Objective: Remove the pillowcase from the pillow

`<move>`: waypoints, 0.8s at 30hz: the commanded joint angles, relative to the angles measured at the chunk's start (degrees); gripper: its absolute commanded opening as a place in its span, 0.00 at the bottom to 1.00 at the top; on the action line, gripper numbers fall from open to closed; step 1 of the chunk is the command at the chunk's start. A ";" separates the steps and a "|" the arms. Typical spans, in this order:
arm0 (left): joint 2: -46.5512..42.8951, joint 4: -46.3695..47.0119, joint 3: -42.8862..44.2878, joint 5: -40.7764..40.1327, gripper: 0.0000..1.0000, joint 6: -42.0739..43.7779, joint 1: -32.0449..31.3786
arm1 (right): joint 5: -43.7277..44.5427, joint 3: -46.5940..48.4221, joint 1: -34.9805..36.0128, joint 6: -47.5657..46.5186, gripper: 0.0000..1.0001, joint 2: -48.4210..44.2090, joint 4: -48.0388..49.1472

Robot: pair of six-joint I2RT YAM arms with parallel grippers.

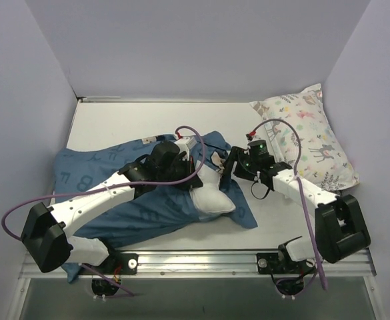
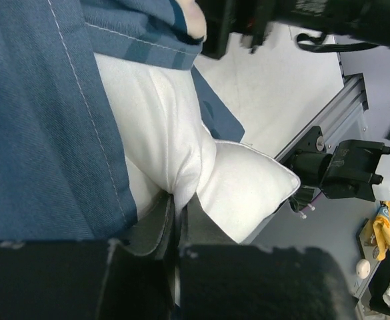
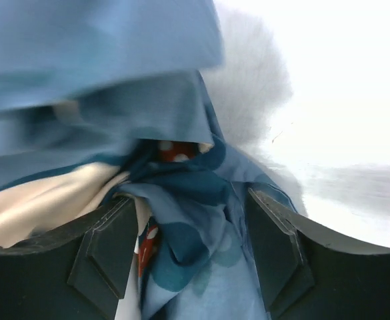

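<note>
The navy pillowcase (image 1: 101, 173) lies crumpled from the left to the middle of the table. A white corner of the pillow (image 1: 215, 200) sticks out of its right end. My left gripper (image 1: 193, 181) is shut on a fold of the pillow (image 2: 161, 127); the fingertips (image 2: 178, 207) pinch white cloth beside the pillowcase hem (image 2: 41, 133). My right gripper (image 1: 223, 175) is just right of it, at the pillowcase opening. Its jaws (image 3: 191, 247) stand wide apart with bunched pillowcase cloth (image 3: 195, 227) between them, and the red polka-dot bow (image 3: 175, 150) shows just beyond.
A white pillow printed with pastel animals and leaves (image 1: 308, 137) leans at the back right corner. Lilac walls close off the left, back and right. A metal rail (image 1: 201, 260) runs along the near edge and carries both arm bases (image 2: 341, 173).
</note>
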 commanded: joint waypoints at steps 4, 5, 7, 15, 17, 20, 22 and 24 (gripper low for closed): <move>0.15 0.32 1.20 1.99 0.00 0.41 -0.24 | 6.96 -0.84 -0.88 -1.79 0.64 -13.33 -2.63; 0.41 0.50 1.38 1.99 0.00 0.41 -0.24 | 6.88 -1.10 -0.88 -1.79 0.64 -14.31 -2.81; 0.85 0.50 1.99 1.99 0.00 0.49 -0.32 | 6.35 -0.93 -0.62 -2.22 0.65 -16.68 -3.16; 1.73 0.41 3.49 2.26 0.00 0.85 -0.24 | 5.90 2.14 7.80 -8.55 0.73 -18.81 -2.01; 1.91 0.41 3.93 2.43 0.00 0.85 -0.24 | 6.61 5.29 10.70 -11.00 0.73 -15.48 -3.07; 1.65 -0.02 4.28 2.69 0.00 0.93 -0.32 | 9.07 8.02 11.33 -11.37 0.71 -10.20 -3.69; 1.03 -0.20 4.37 2.69 0.00 0.85 -0.33 | 11.16 9.79 11.16 -11.89 0.61 -6.26 -4.92; 0.24 -0.73 4.37 3.04 0.00 1.11 -0.41 | 13.54 12.07 10.37 -11.90 0.47 -3.96 -6.05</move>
